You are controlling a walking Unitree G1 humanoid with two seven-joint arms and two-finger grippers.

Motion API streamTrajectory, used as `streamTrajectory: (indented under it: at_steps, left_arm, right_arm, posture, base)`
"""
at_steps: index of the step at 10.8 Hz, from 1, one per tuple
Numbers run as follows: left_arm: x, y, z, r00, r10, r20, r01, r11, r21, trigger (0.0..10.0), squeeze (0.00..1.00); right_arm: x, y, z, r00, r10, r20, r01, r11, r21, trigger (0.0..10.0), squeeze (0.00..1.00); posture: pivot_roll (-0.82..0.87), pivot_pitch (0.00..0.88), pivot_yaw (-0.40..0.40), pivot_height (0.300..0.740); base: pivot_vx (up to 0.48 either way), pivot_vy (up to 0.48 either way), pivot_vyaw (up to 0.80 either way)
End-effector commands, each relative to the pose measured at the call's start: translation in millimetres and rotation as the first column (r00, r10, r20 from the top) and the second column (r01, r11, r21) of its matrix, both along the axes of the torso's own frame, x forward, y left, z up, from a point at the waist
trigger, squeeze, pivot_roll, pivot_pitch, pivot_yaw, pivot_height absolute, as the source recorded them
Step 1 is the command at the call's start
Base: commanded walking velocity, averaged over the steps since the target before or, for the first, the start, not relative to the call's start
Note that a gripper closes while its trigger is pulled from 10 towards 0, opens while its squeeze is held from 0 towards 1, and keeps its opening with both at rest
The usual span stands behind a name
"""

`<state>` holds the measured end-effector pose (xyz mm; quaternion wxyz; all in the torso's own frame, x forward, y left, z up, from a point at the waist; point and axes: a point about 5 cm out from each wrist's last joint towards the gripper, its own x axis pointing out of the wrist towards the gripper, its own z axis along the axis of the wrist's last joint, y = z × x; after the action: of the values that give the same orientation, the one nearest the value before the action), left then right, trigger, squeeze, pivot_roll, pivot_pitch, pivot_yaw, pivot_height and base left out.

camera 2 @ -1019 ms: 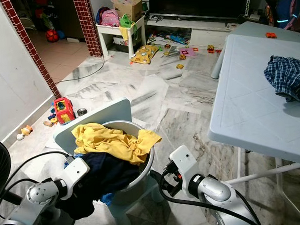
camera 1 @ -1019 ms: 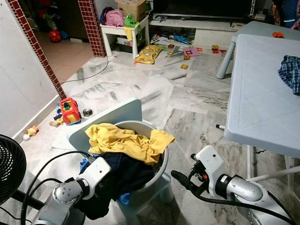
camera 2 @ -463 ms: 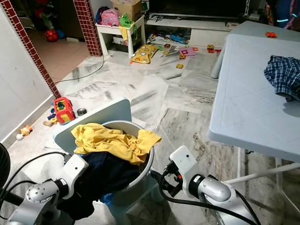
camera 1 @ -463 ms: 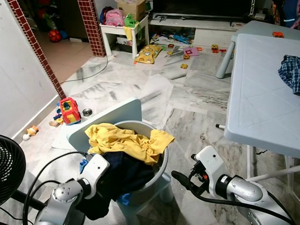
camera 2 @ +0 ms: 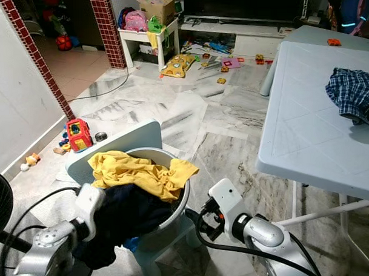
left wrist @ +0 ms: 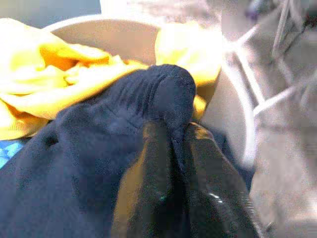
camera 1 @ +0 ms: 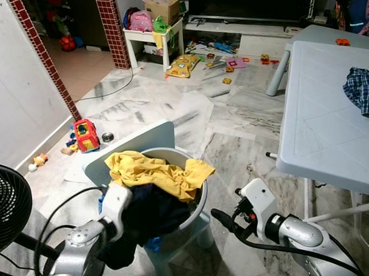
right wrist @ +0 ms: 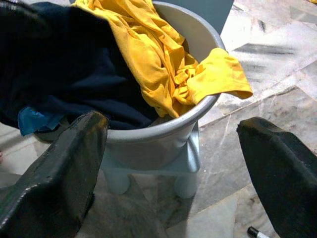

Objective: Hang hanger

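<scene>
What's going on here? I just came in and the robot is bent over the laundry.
The robot is working at a grey basin of clothes that sits on a small pale blue chair. Its left gripper is shut on a dark navy garment lying at the near side of the basin, beside a yellow shirt. The right gripper hangs open just to the right of the basin, holding nothing. A checked cloth lies on the white table.

clothes in basin, table right
</scene>
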<state>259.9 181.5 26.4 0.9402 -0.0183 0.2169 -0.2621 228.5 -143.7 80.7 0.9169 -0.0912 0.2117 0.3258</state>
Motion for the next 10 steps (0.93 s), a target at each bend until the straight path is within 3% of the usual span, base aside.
streamTrajectory:
  at_steps: [1,3,5,6,7,9,10]
  left_arm:
    - [0.5,5.2,6,0.993,0.119,-0.018,-0.121,0.987,-0.108,0.0,0.0]
    - [-4.3,4.5,5,0.975,0.214,-0.053,-0.22,0.957,-0.19,0.0,0.0]
    - [-15.4,-0.8,-3,0.964,0.246,-0.101,-0.262,0.946,-0.193,0.0,0.0]
    - [-18.6,-2.6,-6,0.962,0.246,-0.121,-0.265,0.947,-0.182,1.5,0.0]
    - [-22.4,-4.7,-9,0.957,0.252,-0.144,-0.274,0.948,-0.164,10.0,0.0]
    - [-26.6,-3.6,-10,0.945,0.286,-0.161,-0.306,0.944,-0.12,10.0,0.0]
    - [-28.3,-0.9,-10,0.941,0.298,-0.157,-0.313,0.947,-0.075,10.0,0.99]
  right_arm:
    - [1.9,-1.7,0,1.0,-0.005,0.008,0.005,1.0,-0.012,10.0,0.0]
    - [1.7,-1.9,-1,1.0,-0.005,0.009,0.005,1.0,-0.016,10.0,0.0]
    - [2.2,-1.1,-1,1.0,-0.002,0.01,0.002,1.0,-0.018,10.0,0.0]
    - [2.2,-0.6,-1,1.0,0.0,0.01,0.0,1.0,-0.018,10.0,0.0]
    - [2.0,0.1,-1,1.0,0.003,0.01,-0.003,1.0,-0.018,10.0,0.0]
    - [1.2,0.7,-2,1.0,0.008,0.009,-0.008,1.0,-0.018,10.0,0.0]
    - [1.1,0.5,-2,1.0,0.007,0.008,-0.007,1.0,-0.019,10.0,0.0]
  posture:
    - [-0.22,0.033,0.032,0.74]
    - [-0.21,0.034,0.029,0.74]
    - [-0.21,0.035,0.029,0.74]
    - [-0.21,0.037,0.029,0.74]
    - [-0.2,0.038,0.029,0.74]
    - [-0.21,0.037,0.03,0.74]
    - [-0.2,0.036,0.028,0.74]
  base:
    - [0.0,0.0,0.0]
    - [0.0,0.0,0.0]
    - [0.0,0.0,0.0]
    - [0.0,0.0,0.0]
    - [0.0,0.0,0.0]
    - [0.0,0.0,0.0]
    - [0.0,0.0,0.0]
